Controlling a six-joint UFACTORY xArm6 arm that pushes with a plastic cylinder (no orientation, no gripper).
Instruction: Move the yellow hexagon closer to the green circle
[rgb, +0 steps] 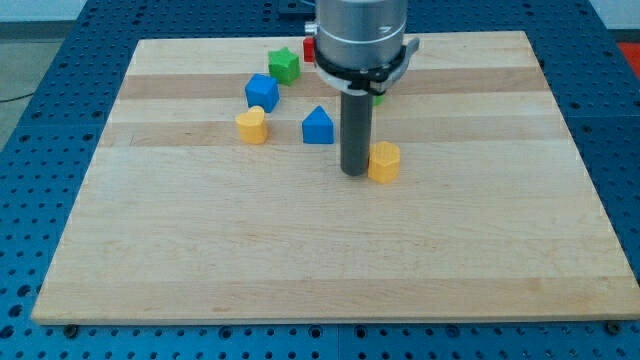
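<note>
1. The yellow hexagon (384, 161) sits right of the surface (200, 260) centre, touching my tip (353, 172) on its left
2. It looks light, rigid and slick (likely to spin off), so push a flat side squarely
3. The green circle (378, 97) barely peeks behind the arm, above the hexagon
4. No claw here, only the rod
5. A blue block (318, 126), yellow block (252, 126) and green star (284, 65) lie left

Our tip (353, 172) touches the yellow hexagon (384, 161) on its left. Toward the view's top our own arm hides a green piece (377, 97). Up-left stand the blue house-shaped block (318, 126), blue cube (262, 92), yellow heart-like block (252, 126) and green star (284, 65). Below us the board (300, 260) lies open.
</note>
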